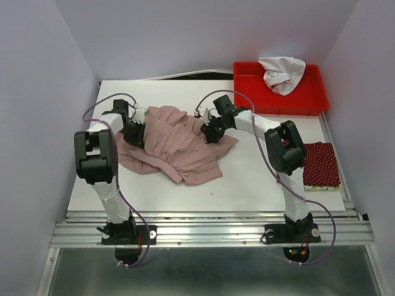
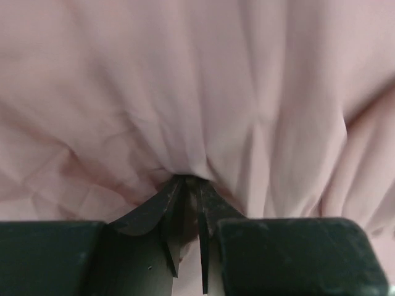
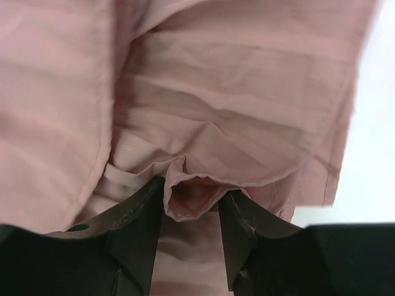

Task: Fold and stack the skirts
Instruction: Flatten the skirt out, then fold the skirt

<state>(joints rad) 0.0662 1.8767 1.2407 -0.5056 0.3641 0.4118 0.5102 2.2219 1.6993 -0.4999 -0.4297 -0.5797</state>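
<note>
Where the soft dusty-pink pleated skirt [image 1: 176,148] lies rumpled on the table [image 1: 247,179], the left gripper [image 2: 188,182] pinches its cloth tightly and the right gripper [image 3: 192,192] is partly open around a bunched fold.

Standing here, I can't read any writing, label, brand, number or sign in any of the views.
</note>
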